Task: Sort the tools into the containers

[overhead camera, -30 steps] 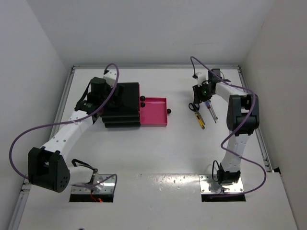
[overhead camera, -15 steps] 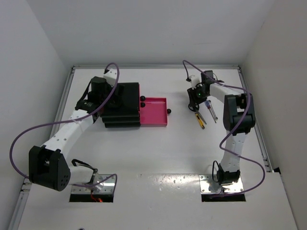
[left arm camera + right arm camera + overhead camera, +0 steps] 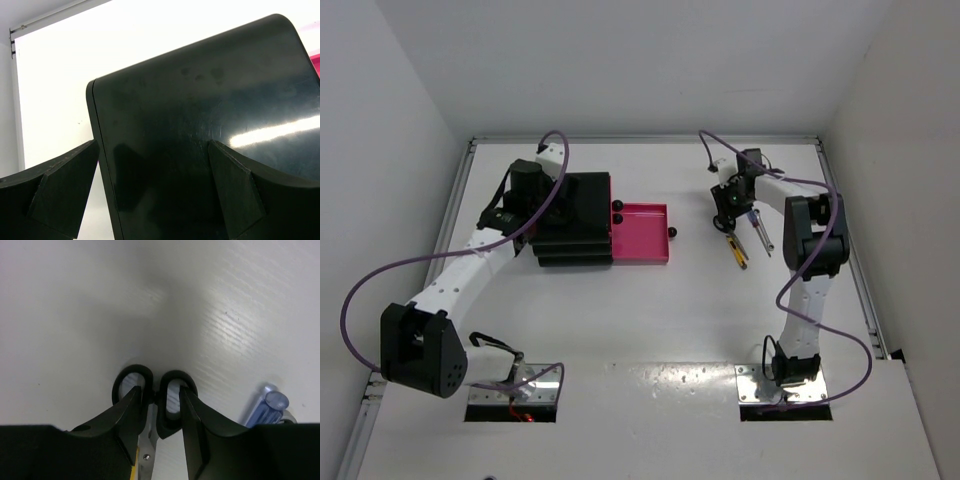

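The black cabinet (image 3: 575, 220) stands at the back left with one magenta-pink drawer (image 3: 640, 235) pulled out to its right. My left gripper (image 3: 527, 190) is open over the cabinet's top (image 3: 200, 100), one finger beyond its edge. My right gripper (image 3: 725, 213) is low on the table, its jaws part open at the black-handled scissors (image 3: 170, 410), a fingertip (image 3: 134, 396) at each handle loop. A yellow-and-black tool (image 3: 737, 250) lies just beside them, and a blue-handled screwdriver (image 3: 758, 230) lies to the right; it also shows in the right wrist view (image 3: 270, 405).
The pulled-out drawer has a round black knob (image 3: 673, 233), and two more knobs (image 3: 617, 211) show on the shut drawers. White walls close in the table on three sides. The purple cables loop over both arms.
My right gripper has shifted a little left and down onto the scissors. The left arm has not moved.
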`<state>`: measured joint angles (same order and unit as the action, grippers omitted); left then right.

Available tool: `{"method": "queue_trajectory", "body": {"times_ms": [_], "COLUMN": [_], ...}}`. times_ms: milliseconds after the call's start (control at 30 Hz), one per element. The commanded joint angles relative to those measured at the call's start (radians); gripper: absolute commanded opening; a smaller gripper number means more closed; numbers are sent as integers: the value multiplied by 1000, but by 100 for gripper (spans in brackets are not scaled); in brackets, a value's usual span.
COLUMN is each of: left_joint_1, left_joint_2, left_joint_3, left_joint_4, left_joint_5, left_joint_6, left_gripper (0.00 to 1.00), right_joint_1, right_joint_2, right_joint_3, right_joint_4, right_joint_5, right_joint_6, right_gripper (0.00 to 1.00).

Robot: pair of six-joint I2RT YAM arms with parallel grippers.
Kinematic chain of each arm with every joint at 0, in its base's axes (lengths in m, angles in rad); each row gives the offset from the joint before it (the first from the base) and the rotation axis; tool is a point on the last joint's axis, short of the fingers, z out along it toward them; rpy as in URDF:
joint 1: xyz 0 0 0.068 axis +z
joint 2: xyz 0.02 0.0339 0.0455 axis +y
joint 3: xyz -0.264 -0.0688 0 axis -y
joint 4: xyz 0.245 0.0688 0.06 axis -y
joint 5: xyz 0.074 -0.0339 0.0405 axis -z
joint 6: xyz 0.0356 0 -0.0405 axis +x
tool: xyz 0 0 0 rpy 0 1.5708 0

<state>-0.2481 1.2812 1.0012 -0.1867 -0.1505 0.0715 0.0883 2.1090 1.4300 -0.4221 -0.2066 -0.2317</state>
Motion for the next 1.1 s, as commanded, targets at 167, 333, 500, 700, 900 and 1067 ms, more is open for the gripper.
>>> {"method": "queue_trajectory", "body": {"times_ms": [167,333,500,700,900,1067], "left_joint_1": [-10,-10,-10,-10,-10,-10], "left_joint_2": [24,24,24,24,24,24], "left_joint_3": [1,1,1,1,1,1], "left_joint_4": [-56,-56,-56,-56,-56,-56], "left_joint_5": [-18,-18,-18,-18,-18,-18], "left_joint_6": [17,17,17,8,8,8], "left_gripper": [97,97,97,97,97,97], "right_joint_1": [44,44,44,57,109,143], "right_joint_2": [37,28,-18,-145,-239,-265], "right_joint_3": [29,33,105,98,0,-94], "right_joint_4": [-38,-38,-49,110,313,520], "right_joint_5": [42,10,-117,-330,-376,-396], "right_joint_6": [-37,-20,74,305,508,646], "right_gripper": [34,4,0,0,0,0]}}
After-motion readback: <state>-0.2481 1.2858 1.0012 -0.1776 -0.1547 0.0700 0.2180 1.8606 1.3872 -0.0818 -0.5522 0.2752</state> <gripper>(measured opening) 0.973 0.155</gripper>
